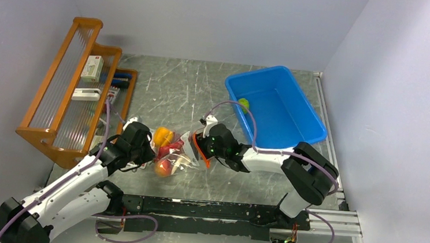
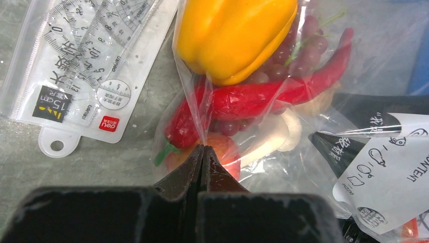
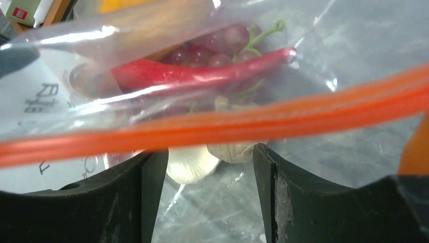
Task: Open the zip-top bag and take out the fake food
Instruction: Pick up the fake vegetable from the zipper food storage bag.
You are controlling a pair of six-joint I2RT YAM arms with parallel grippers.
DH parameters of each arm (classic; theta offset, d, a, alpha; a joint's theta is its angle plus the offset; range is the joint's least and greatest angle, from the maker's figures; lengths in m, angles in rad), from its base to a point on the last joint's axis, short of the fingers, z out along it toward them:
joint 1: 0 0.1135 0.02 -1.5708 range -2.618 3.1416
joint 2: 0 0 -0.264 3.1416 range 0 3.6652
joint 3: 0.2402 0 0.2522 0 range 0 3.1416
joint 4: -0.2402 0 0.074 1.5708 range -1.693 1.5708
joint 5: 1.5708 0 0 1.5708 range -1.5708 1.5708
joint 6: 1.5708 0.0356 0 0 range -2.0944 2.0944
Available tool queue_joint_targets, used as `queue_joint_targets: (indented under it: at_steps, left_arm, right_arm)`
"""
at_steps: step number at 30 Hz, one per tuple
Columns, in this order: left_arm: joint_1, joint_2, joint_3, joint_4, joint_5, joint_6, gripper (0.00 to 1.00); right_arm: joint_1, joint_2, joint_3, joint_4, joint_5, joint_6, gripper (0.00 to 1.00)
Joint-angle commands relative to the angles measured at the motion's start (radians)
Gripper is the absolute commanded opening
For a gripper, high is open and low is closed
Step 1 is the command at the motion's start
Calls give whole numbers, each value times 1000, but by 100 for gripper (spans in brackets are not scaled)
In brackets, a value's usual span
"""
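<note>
Left gripper [image 2: 203, 153] pinches zip-top bag [image 2: 329, 152]; zip strip [image 3: 212, 126] spans parted right gripper [image 3: 207, 150].

- Left arm [image 1: 74, 180] low, stretched forward, angled toward centre.
- Left gripper [image 2: 202, 154]: jaws closed, pinching bag [image 2: 324, 116] film.
- Right arm [image 1: 267, 159] folded at elbow, forearm pointing left.
- Right gripper [image 3: 210, 167]: fingers [image 3: 126, 202] apart.

Clear bag [image 2: 313, 131]: orange-red zip strip [image 3: 212, 126], white label [image 2: 389, 172] with black print. Yellow-orange pepper [image 2: 235, 35], red chillies [image 2: 263, 98], purple grapes [image 3: 212, 48]. Blue tub [image 1: 305, 126], green lime [image 1: 243, 104]. Orange-brown rack [image 1: 59, 80].
</note>
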Motion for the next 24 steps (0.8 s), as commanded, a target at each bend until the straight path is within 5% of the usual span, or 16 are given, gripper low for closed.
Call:
queue_joint_targets:
  at_steps: [1, 14, 24]
  left_arm:
    - [7, -10, -5, -7, -10, 5, 7]
    - [6, -37, -5, -11, -10, -5, 7]
    - [6, -13, 102, -54, 3, 99, 7]
  right_arm:
    - [2, 57, 64, -17, -3, 34, 63]
    - [3, 110, 72, -109, 86, 119, 39]
    - [2, -22, -11, -104, 107, 125, 36]
